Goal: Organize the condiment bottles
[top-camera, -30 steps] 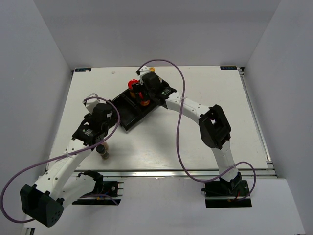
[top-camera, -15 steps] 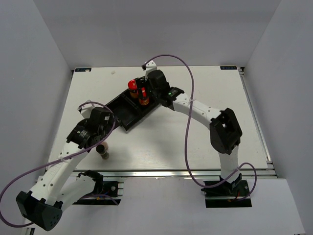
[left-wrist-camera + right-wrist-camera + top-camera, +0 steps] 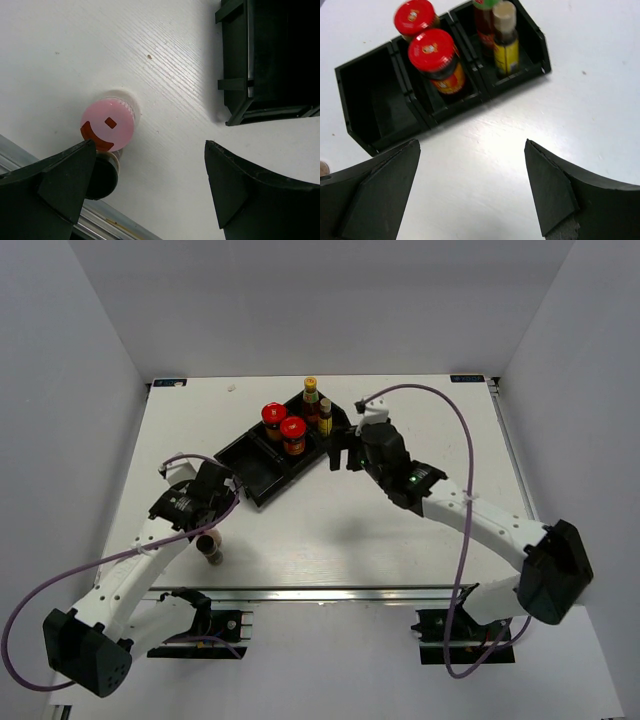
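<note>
Left hand (image 3: 150, 165) spread wide, empty, above pink-capped bottle (image 3: 108, 125); right hand (image 3: 471, 165) spread wide, empty.

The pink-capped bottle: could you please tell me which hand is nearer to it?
Left. The left hand hangs open just above the pink-capped bottle, slightly to one side of it; the right hand is far off, open, beside the black tray.
</note>
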